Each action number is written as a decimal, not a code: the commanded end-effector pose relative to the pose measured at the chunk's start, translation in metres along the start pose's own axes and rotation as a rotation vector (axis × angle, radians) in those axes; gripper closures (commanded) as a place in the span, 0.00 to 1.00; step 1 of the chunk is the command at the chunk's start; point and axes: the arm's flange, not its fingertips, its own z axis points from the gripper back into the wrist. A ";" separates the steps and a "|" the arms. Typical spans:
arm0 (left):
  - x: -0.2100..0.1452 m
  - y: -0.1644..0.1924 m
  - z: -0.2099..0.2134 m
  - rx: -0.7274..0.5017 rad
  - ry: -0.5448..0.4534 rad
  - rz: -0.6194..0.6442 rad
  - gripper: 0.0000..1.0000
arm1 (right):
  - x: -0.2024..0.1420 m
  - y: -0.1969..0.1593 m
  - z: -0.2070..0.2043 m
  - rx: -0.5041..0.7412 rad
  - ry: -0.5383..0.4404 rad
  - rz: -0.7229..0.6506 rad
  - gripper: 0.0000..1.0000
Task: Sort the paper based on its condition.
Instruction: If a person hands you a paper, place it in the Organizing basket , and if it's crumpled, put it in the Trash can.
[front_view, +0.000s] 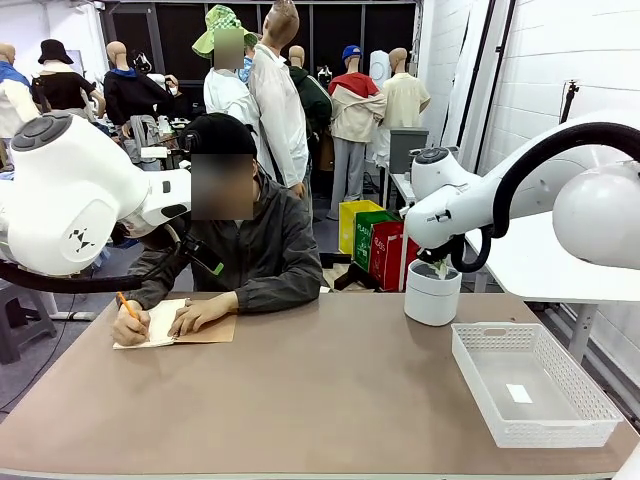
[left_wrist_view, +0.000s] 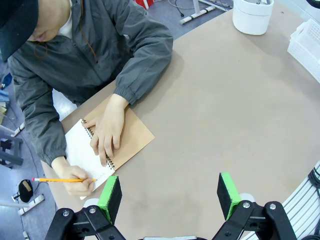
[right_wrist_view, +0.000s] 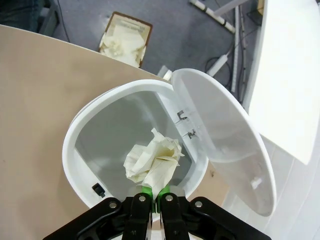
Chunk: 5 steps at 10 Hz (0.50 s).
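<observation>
Paper (right_wrist_view: 152, 162), crumpled into 1 loose wad, sits pinched between the green pads of your right claw (right_wrist_view: 152, 197), which is closed down narrow on its lower edge. In the right wrist view the wad stands at 12 o'clock from the fingertips, straight ahead of them, and it lies inside the ring of the white bin (right_wrist_view: 85, 145), whose lid (right_wrist_view: 225, 145) is swung open toward 3 o'clock. From the front camera you see the same wad (front_view: 440, 268) just above the bin's (front_view: 432, 295) mouth, at about 2 o'clock from the table's middle.

That is the relation your next move turns on: the wad is over the opening and not over the rim or the lid, so letting go should drop it in. It has no long axis to speak of, so the wrist's roll hardly matters. I judge the crumpled-sheet step nearly done.

Your left claw (left_wrist_view: 169, 194) hangs with its 2 fingers spread wide and nothing between them, above bare table. The person's notebook (left_wrist_view: 135, 135) lies at 7 o'clock from it, with 1 hand (left_wrist_view: 107, 132) flat on it and the other holding a pencil (left_wrist_view: 60, 179). The white basket (front_view: 474, 385) waits at 4 o'clock on the table, well apart from both claws.
</observation>
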 end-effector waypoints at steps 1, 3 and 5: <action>-0.001 0.001 0.000 0.004 0.001 0.002 0.00 | 0.011 0.000 -0.002 -0.033 0.016 0.009 0.76; -0.001 0.001 0.000 0.004 0.001 0.002 0.00 | 0.012 -0.001 -0.003 -0.029 0.016 0.005 0.36; -0.001 0.001 0.000 0.004 0.001 0.002 0.00 | 0.012 -0.001 -0.001 -0.026 0.007 0.003 0.00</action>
